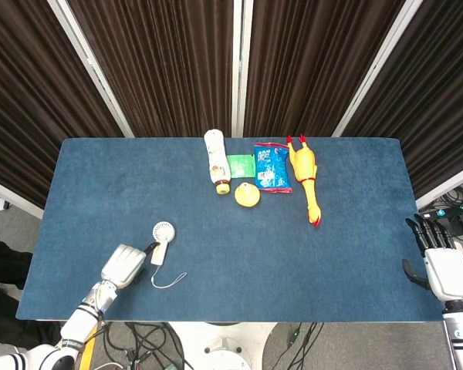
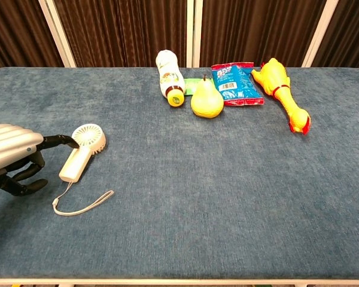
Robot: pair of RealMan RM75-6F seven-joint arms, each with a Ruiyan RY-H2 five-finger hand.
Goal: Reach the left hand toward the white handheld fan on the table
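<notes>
The white handheld fan (image 1: 160, 241) (image 2: 81, 152) lies flat on the blue table, round head away from me, with its thin wrist cord (image 2: 84, 202) trailing toward the front edge. My left hand (image 1: 123, 266) (image 2: 13, 156) sits just left of the fan's handle, fingers curled and apart, holding nothing; one dark fingertip (image 2: 66, 140) reaches close to the fan's head. My right hand (image 1: 445, 267) hangs off the table's right edge, fingers straight and spread, empty; the chest view does not show it.
At the table's far middle lie a white bottle (image 1: 216, 160), a green packet (image 1: 241, 165), a yellow pear (image 1: 247, 194), a blue snack bag (image 1: 272, 166) and a yellow rubber chicken (image 1: 305, 178). Dark curtains hang behind the blue table (image 1: 239, 262).
</notes>
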